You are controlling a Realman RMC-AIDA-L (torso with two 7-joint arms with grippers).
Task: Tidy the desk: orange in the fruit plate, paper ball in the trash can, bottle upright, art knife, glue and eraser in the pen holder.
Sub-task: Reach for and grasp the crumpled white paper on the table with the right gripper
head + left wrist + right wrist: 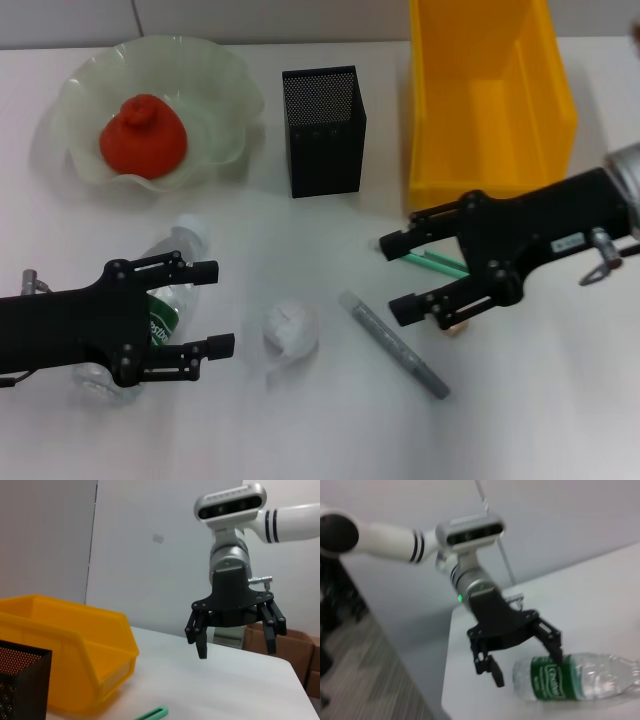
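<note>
The orange [143, 137] sits in the fruit plate [92, 70] at the back left. Near the front left the bottle [177, 262] [570, 681] lies on its side on the desk. My left gripper [214, 308] [527, 666] hovers open over its labelled middle, holding nothing. Just right of that gripper rests the paper ball [290, 328]. A grey stick [393, 345] lies further right. My right gripper [394, 277] [236, 650] stands open above a green slim tool [435, 263] [152, 713] and the half-hidden tan eraser [459, 326]. Which is knife or glue I cannot tell.
The black mesh pen holder [323, 130] [22, 680] stands at the back centre. The yellow trash can [490, 95] [65, 650] is beside it at the back right, just behind my right arm.
</note>
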